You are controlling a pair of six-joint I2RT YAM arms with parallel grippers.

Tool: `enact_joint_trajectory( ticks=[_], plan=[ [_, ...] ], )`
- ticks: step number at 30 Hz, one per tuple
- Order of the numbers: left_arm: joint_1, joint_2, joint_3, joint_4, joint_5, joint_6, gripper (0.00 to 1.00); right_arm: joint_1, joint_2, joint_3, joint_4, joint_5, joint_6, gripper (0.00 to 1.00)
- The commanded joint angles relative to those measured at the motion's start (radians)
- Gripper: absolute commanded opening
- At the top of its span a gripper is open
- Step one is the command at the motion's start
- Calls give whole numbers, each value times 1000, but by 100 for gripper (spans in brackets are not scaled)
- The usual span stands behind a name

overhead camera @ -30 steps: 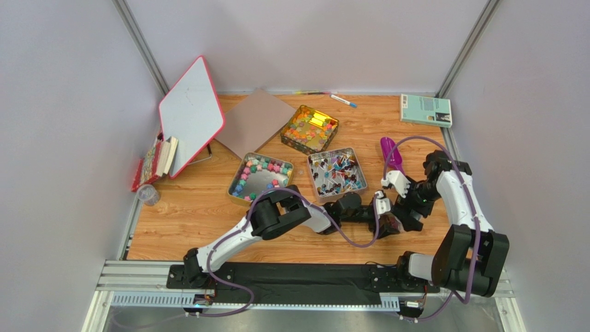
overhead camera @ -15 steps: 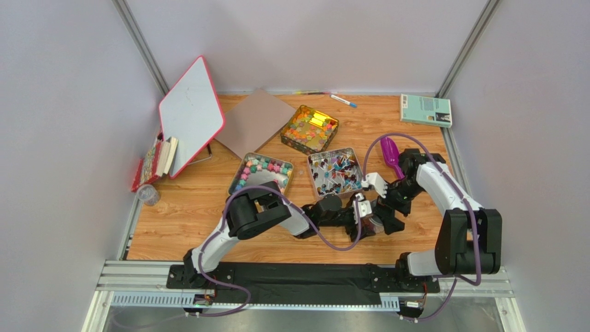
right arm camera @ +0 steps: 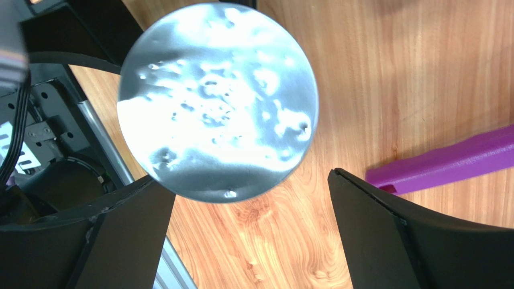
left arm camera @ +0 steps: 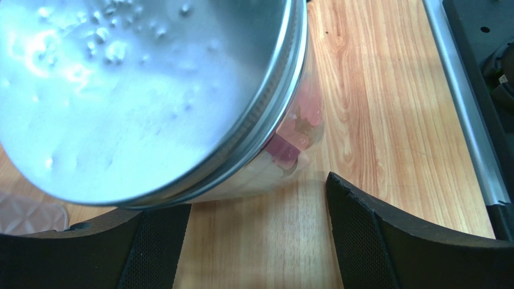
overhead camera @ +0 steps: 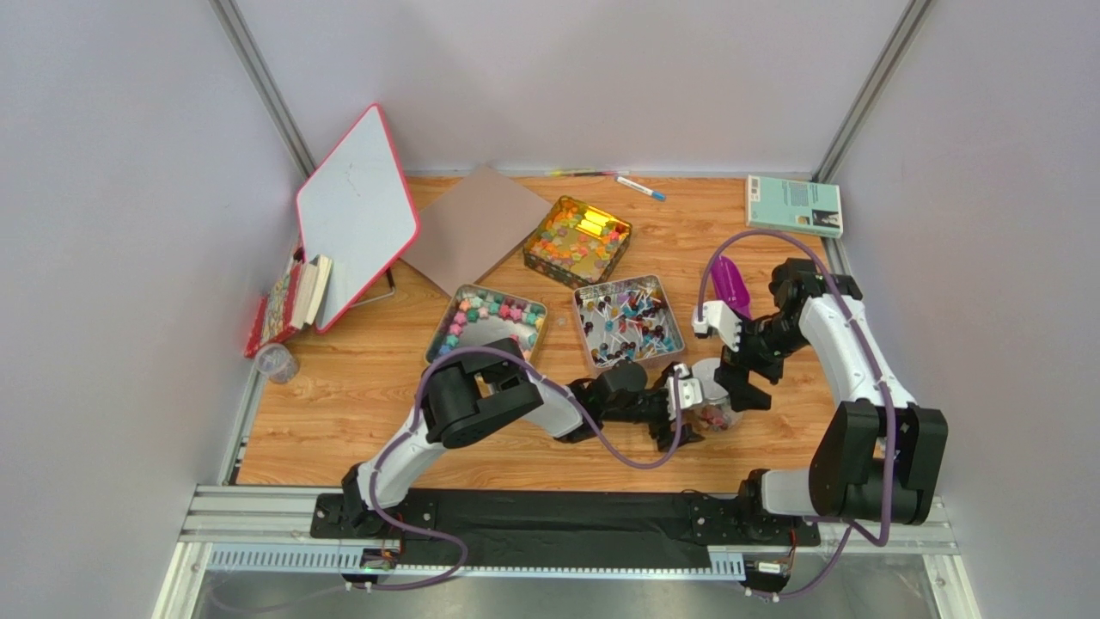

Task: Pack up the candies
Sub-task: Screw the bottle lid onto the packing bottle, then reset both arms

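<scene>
A clear jar (overhead camera: 714,413) with a silver lid (right arm camera: 217,99) stands on the wood table near the front right, with pink candies (left arm camera: 289,144) showing through its wall. My left gripper (overhead camera: 688,402) is open, its fingers spread beside the jar's base (left arm camera: 253,205), gripping nothing. My right gripper (overhead camera: 739,374) is open just above and behind the lid (right arm camera: 248,188), also empty. Three open tins hold the other candies: pastel lumps (overhead camera: 484,329), lollipops and glossy orange-yellow ones (overhead camera: 577,240).
A purple scoop (overhead camera: 730,286) lies right of the lollipop tin and shows in the right wrist view (right arm camera: 446,162). A whiteboard (overhead camera: 355,213), brown sheet (overhead camera: 471,226), book (overhead camera: 793,204), pens (overhead camera: 639,188) and a small cup (overhead camera: 274,364) lie at the edges.
My right gripper swung left over the jar, then drew back to the right. My left arm shifted left, and the jar now shows uncovered.
</scene>
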Motion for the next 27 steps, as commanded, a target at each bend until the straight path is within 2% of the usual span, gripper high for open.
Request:
enact_joint_trajectory(
  ticks=[1,2,3,4,10,15,19,23,27],
  plan=[
    [-41,189,-48,-626,-6,123,25,0,-18,3,-39,-67,-90,100],
    [-41,203,-34,-647,-15,118,53,1,-21,-9,-45,-67,-90,100],
    [-41,206,-16,-664,-33,108,73,1,-31,-33,-40,-59,-85,100],
    [-41,211,-14,-673,-39,111,99,1,-40,-52,-36,-52,-80,100],
    [-38,211,-10,-675,-15,92,100,-5,-150,-171,29,33,-99,100],
    [-38,285,124,-868,-81,58,99,-11,-244,-176,23,34,-76,100],
    [-15,123,29,-919,-26,92,99,-32,-282,-129,-29,13,-74,100],
    [44,-14,-19,-1058,78,77,100,-36,-297,-87,-85,1,-82,100],
    [74,-142,-51,-1189,65,133,100,-43,-333,-38,-97,-15,-36,100]
  ],
)
